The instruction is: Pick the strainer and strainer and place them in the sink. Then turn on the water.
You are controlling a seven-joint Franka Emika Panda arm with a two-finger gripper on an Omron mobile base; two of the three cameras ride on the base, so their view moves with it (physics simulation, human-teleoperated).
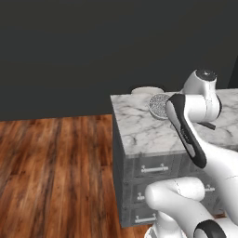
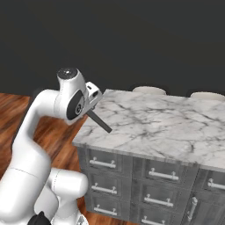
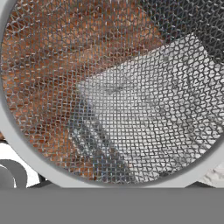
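Note:
A round silver mesh strainer (image 3: 113, 87) with a silver rim spreads right in front of the hand camera; floor and counter show through its mesh. In the left base view its mesh bowl (image 1: 159, 106) hangs over the counter's far left part, partly behind my forearm. Its long black handle (image 2: 99, 121) slants down out of my hand. My gripper (image 2: 93, 98) is shut on the strainer, over the counter's left edge. The sink and the water are out of view.
A white marble counter (image 2: 158, 123) stands on grey drawer fronts (image 2: 149, 176) with metal handles. Round white stool tops (image 2: 149, 90) sit behind it against a dark wall. Brown wooden floor (image 1: 51, 172) lies open to the left.

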